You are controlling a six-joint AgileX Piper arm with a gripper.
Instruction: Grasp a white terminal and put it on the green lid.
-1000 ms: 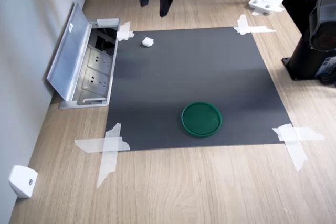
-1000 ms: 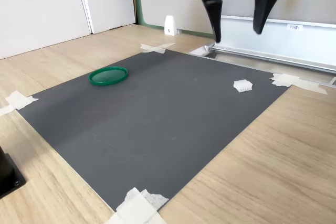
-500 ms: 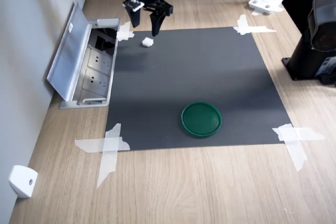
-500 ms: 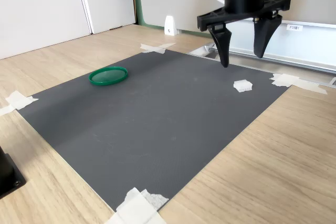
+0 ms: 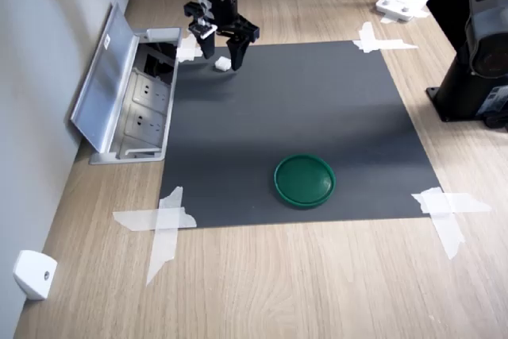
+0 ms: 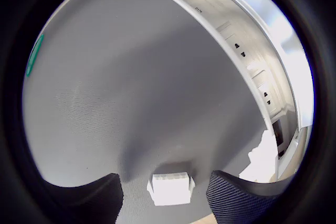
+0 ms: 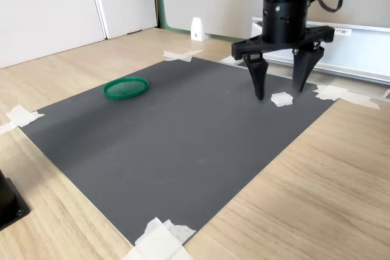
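Straddling one white terminal [image 7: 281, 98], the spread claw [image 7: 280, 91].

— Where can room be found for the gripper [image 5: 225, 52]?

— The dark mat [image 5: 317, 117] is bare between the white terminal [image 5: 223, 63] and the green lid [image 5: 304, 179], which lie well apart.

— What is in the way?

— An open metal box [image 5: 131, 97] with its lid up is seen just beside the mat, on the first exterior view's left. A black stand [image 5: 476, 53] is seen off the mat's other side.
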